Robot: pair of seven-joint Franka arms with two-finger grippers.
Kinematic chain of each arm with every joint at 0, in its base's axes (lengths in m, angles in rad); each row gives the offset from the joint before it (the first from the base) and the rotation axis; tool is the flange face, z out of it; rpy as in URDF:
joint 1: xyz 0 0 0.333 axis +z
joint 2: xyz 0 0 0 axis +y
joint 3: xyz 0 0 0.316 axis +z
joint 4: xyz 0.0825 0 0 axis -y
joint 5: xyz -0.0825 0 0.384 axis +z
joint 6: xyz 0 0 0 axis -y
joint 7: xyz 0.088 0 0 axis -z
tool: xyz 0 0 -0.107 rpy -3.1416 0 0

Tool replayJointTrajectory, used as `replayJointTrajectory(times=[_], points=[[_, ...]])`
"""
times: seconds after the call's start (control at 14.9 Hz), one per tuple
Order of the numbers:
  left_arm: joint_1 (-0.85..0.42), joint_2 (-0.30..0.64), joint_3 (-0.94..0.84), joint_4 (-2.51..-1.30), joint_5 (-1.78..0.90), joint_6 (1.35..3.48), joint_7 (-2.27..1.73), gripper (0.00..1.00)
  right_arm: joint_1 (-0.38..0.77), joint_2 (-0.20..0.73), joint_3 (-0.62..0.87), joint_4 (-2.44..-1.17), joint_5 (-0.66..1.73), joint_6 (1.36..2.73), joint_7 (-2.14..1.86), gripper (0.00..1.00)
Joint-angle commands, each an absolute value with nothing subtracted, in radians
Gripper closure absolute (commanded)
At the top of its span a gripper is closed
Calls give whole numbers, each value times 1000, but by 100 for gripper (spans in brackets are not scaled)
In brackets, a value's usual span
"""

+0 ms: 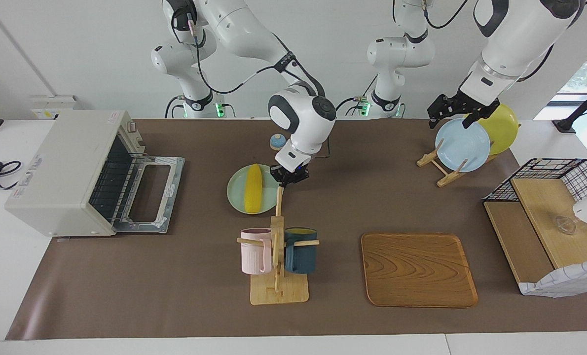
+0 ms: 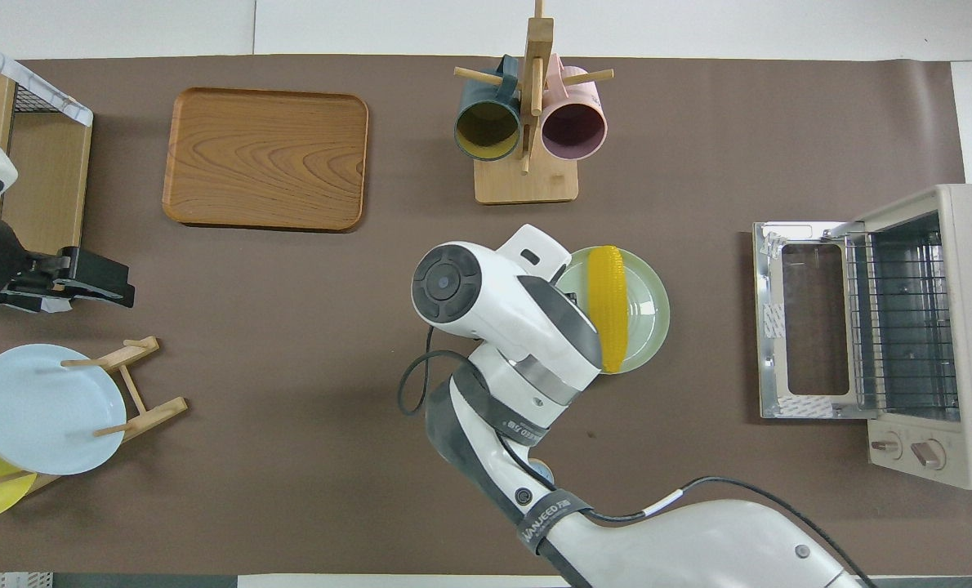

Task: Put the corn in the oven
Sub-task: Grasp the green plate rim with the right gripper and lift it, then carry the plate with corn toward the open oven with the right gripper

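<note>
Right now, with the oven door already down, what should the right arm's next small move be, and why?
Probably keep the right gripper shut and carry the plate of corn towards the oven. It is shut on the rim of the green plate rather than on the cob, which lies untouched. The oven stands open; the left gripper waits over the plate rack.

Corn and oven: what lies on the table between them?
Only the rim of the green plate under the corn, then bare brown mat up to the oven and its dropped-open door; the overhead view shows it best.

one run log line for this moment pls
corn: on green plate | oven: door open | right tool: shut on plate rim, beside corn | left tool: open, over plate rack
</note>
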State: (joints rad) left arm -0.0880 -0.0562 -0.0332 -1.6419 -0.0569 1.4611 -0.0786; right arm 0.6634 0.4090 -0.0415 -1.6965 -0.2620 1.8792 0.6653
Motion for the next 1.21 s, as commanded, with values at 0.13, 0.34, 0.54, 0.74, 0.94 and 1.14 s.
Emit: replayJointTrajectory(times=[0.13, 0.34, 0.54, 0.74, 0.94, 1.14], points=[[-86, -49, -28, -1629, -66, 1466, -84, 0, 448, 253, -29, -1808, -281, 1812, 426, 100], [-89, -52, -26, -1637, -64, 1463, -83, 0, 342, 183, -29, -1885, -281, 1809, 321, 100], [-86, -55, -26, -1641, -64, 1460, -83, 0, 246, 140, -29, -1928, -281, 1809, 212, 100], [-87, -61, -26, -1641, -63, 1459, -83, 0, 193, 133, -31, -1939, -281, 1806, 163, 100], [-86, -61, -26, -1641, -64, 1460, -84, 0, 134, 132, -31, -1951, -281, 1819, 134, 100], [-86, -61, -26, -1641, -63, 1459, -84, 0, 83, 126, -31, -1967, -298, 1841, 82, 100]])
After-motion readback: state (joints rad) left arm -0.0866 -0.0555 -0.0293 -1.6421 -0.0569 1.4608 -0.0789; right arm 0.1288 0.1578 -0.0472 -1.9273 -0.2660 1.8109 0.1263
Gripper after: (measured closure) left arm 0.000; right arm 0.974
